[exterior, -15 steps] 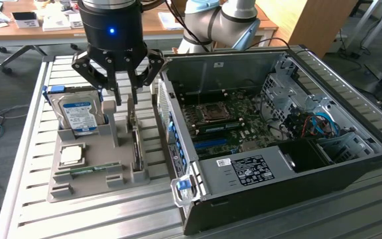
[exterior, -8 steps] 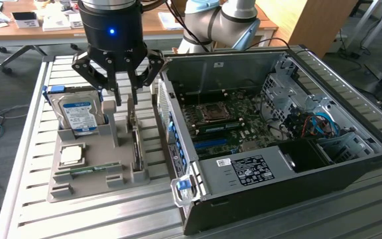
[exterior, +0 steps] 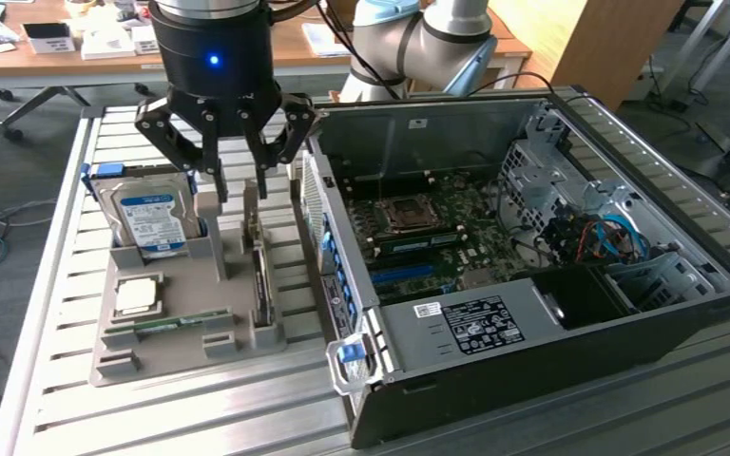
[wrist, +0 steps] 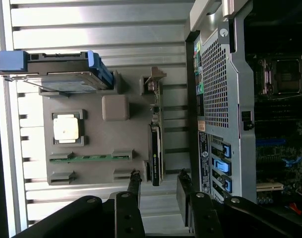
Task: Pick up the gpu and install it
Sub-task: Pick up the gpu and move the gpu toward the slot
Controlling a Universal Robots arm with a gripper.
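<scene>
The gpu [exterior: 261, 275] stands on its long edge in a slot of the grey holder tray [exterior: 175, 359], its silver bracket end towards the back. In the wrist view the gpu [wrist: 155, 144] appears edge-on as a thin dark strip. My gripper [exterior: 240, 179] hangs above the card's front half, open, with nothing between its fingers. In the wrist view, my gripper [wrist: 158, 174] has one black finger on each side of the card's near end, without touching it.
The open computer case [exterior: 669, 313] lies to the exterior view's right of the tray, its motherboard [exterior: 429, 237] exposed. On the tray are a hard drive [exterior: 149, 217], a CPU [exterior: 137, 296] and a memory stick [exterior: 168, 323]. All rests on a slatted metal table [exterior: 48, 285].
</scene>
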